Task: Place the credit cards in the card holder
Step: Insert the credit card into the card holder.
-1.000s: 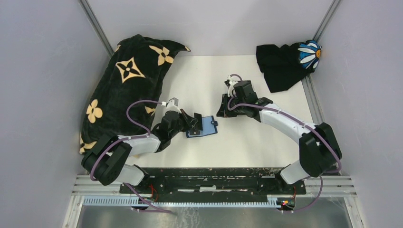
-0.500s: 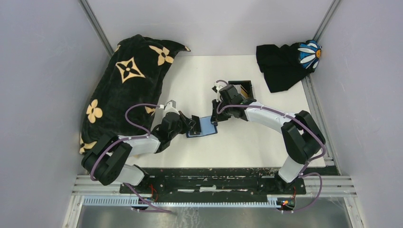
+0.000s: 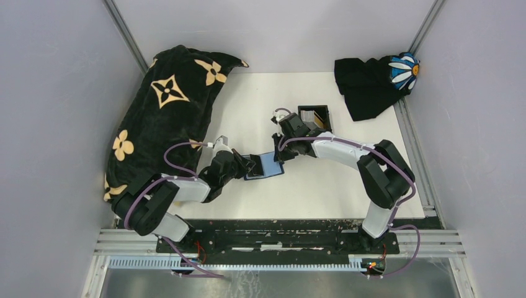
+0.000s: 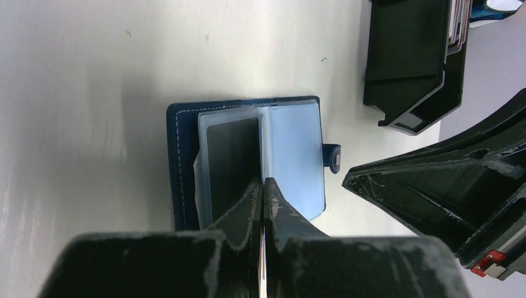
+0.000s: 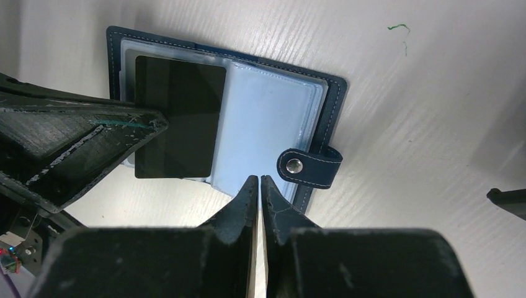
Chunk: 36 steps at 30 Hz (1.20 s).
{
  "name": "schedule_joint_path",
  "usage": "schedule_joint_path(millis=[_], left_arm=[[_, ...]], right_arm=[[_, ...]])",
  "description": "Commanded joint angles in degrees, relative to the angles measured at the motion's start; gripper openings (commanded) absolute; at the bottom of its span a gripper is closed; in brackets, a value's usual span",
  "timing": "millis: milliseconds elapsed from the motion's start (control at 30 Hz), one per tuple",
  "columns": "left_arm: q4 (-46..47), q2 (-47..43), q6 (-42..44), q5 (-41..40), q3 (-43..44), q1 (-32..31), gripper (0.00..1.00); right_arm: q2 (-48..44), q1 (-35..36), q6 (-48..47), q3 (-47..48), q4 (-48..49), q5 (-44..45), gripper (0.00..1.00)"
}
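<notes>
The navy card holder (image 3: 268,166) lies open on the table, pale blue sleeves up. It also shows in the left wrist view (image 4: 183,161) and the right wrist view (image 5: 267,118). A dark grey card (image 5: 180,118) sits in its left sleeve. My left gripper (image 4: 262,181) is shut on a sleeve leaf standing at the fold. My right gripper (image 5: 259,178) is shut, its tips over the right sleeve's edge beside the snap tab (image 5: 310,164). No card shows beyond its tips. More cards (image 3: 319,117) stand in the black tray (image 3: 303,118).
A large black cloth bag with tan flowers (image 3: 164,118) fills the table's left side. A black cloth with a daisy (image 3: 375,81) lies at the back right corner. Grey walls close in both sides and the back.
My right gripper has moved left and nearer from above the black tray to the card holder's right edge, uncovering the tray. My left gripper has stayed at the card holder.
</notes>
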Motion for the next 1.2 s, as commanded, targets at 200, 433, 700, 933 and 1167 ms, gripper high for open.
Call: schedule_joint_path(millis=[200, 433, 700, 933, 1167], left_arm=[[8.8, 2.0, -4.8, 0.7, -1.7, 0.0, 0.03], [11.5, 1.7, -6.1, 0.2, -3.9, 0.1, 0.03], [16.3, 2.3, -8.3, 0.0, -6.1, 0.1, 0.03], [21.1, 4.0, -10.4, -0.1, -8.0, 0.0, 0.03], [30.9, 9.8, -14.3, 0.3, -10.0, 0.0, 0.03]], right_arm=[[2.9, 1.8, -3.1, 4.5, -3.9, 8.2, 0.09], [4.0, 1.8, -3.8, 4.8, -5.6, 13.1, 0.08], [5.1, 1.8, -5.3, 5.8, -7.6, 17.0, 0.08], [5.9, 1.8, -5.3, 5.5, -7.7, 16.8, 0.08], [6.3, 1.8, -4.9, 4.9, -7.3, 15.6, 0.08]])
